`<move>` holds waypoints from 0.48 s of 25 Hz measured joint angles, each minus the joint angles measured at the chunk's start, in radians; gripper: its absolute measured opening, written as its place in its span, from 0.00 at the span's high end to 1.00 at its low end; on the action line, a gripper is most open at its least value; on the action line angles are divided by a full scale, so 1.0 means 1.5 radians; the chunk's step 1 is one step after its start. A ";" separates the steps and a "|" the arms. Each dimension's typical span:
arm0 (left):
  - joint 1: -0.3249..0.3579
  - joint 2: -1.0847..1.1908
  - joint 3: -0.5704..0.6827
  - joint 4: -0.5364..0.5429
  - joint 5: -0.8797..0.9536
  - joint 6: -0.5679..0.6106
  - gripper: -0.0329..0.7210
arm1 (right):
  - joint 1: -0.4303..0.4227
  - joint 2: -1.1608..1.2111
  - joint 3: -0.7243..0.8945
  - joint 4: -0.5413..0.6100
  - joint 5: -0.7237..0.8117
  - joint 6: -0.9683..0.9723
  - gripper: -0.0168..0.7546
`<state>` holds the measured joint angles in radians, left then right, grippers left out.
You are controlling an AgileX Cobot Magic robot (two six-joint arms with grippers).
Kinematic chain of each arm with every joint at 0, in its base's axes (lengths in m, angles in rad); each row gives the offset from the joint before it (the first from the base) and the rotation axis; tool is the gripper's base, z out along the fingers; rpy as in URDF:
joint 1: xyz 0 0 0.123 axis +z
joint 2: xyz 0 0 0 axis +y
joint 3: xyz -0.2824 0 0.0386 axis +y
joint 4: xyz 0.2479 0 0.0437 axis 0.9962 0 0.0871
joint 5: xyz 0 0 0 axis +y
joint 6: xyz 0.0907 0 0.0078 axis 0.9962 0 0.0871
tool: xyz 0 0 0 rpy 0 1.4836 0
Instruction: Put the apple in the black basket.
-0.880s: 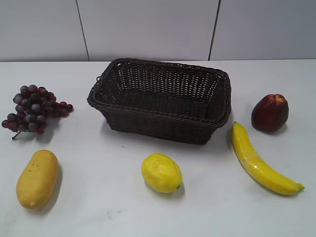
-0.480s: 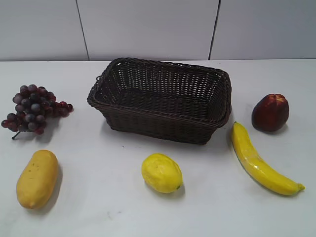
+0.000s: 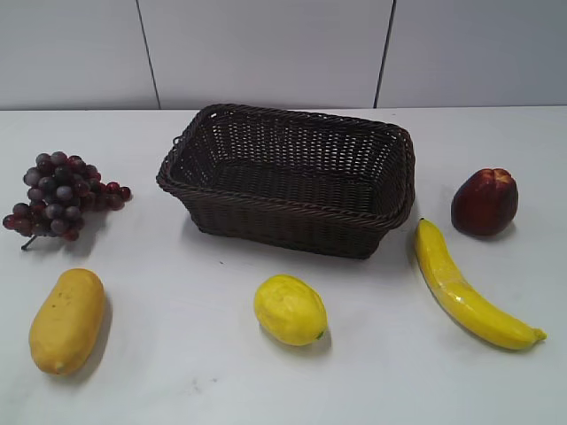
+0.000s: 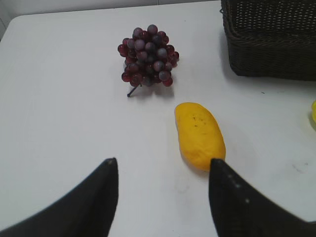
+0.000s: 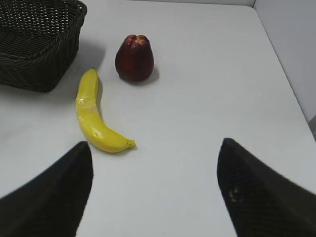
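The dark red apple point(image 3: 485, 202) stands on the white table to the right of the black basket point(image 3: 288, 208); it also shows in the right wrist view point(image 5: 134, 58), far ahead of my right gripper point(image 5: 155, 145). The woven basket stands empty at mid-table, its corner in the right wrist view point(image 5: 39, 44) and left wrist view point(image 4: 269, 39). My right gripper is open and empty, over bare table. My left gripper point(image 4: 163, 165) is open and empty, near the yellow mango. Neither arm shows in the exterior view.
A banana point(image 3: 465, 288) lies in front of the apple, also seen in the right wrist view point(image 5: 94, 116). A lemon point(image 3: 290, 310) lies in front of the basket. A yellow mango point(image 3: 67, 320) and a grape bunch point(image 3: 60, 195) lie at left.
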<state>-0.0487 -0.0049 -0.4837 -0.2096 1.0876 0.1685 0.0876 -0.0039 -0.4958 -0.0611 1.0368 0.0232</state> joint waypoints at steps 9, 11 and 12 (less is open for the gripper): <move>0.000 0.000 0.000 -0.003 0.000 0.000 0.38 | 0.000 0.021 -0.013 0.004 -0.022 0.018 0.21; 0.000 0.000 0.000 -0.007 0.000 0.000 0.38 | 0.000 0.060 -0.026 0.004 -0.083 0.021 0.21; 0.000 0.000 0.000 -0.010 0.000 0.000 0.38 | 0.000 0.087 -0.029 0.004 -0.120 0.022 0.21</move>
<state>-0.0487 -0.0049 -0.4837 -0.2254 1.0876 0.1685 0.0871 0.1271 -0.5400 -0.0556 0.8565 0.0558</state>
